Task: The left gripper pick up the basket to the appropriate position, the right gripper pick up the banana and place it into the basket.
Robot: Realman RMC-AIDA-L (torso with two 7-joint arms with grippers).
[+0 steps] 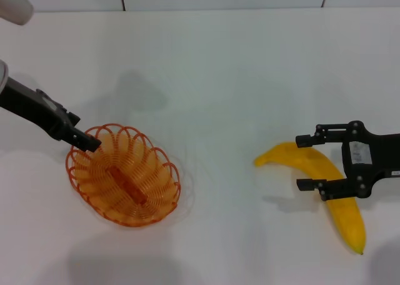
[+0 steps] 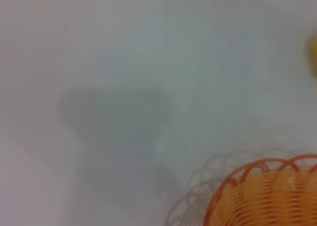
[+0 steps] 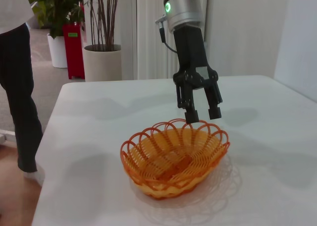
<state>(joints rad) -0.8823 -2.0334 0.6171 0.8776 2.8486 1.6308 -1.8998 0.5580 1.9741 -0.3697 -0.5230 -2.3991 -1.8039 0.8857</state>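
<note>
An orange looped-wire basket [image 1: 124,175] sits under the left gripper [image 3: 203,114], fingers apart just above its rim. The right gripper [image 1: 306,162], fingers spread wide, hovers well above a curved yellow banana [image 1: 325,185].

A white table [image 1: 237,66] is seen carrying two things. The basket [image 1: 123,175] is set toward its left edge. The banana [image 1: 325,188] lies toward its right edge, apparently resting flat.
</note>
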